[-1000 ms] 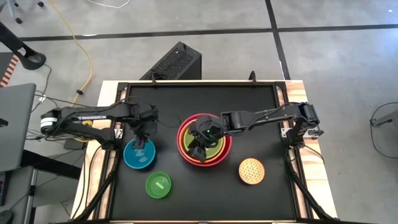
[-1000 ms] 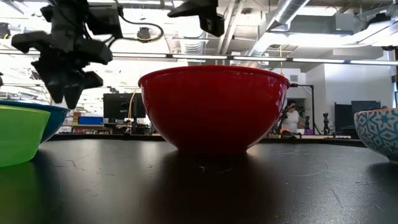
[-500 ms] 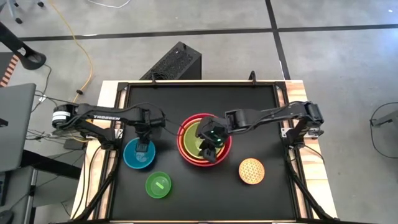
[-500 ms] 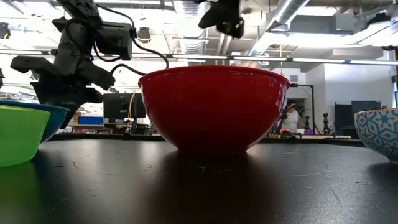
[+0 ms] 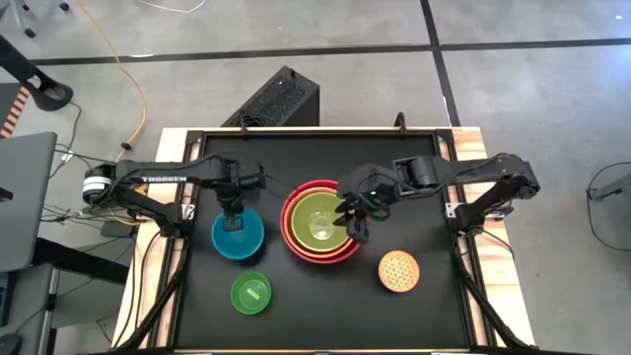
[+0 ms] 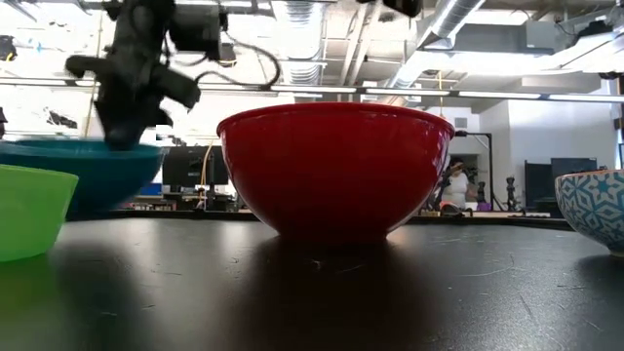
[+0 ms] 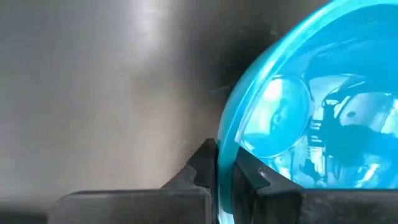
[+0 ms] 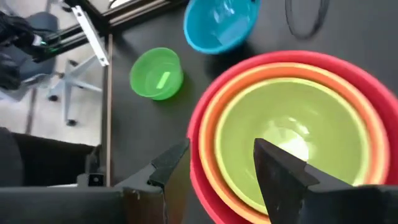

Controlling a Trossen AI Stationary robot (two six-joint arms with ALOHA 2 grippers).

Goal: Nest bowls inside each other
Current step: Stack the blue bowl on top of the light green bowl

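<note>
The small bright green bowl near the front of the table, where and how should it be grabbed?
Pinch the rim of the bright green bowl from above, one finger inside and one outside. It sits upright and open, its wall thin and sloping, and the left end effector grips the blue bowl this same way.

This is a lab or workshop hall: bare concrete floor (image 5: 532,89), exposed ceiling ducts (image 6: 458,15), long light strips, monitors on benches behind the black table (image 6: 312,292).

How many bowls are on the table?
6: red bowl, orange bowl and olive-green bowl nested mid-table; blue bowl left; bright green bowl front-left; yellow bowl front-right.
</note>
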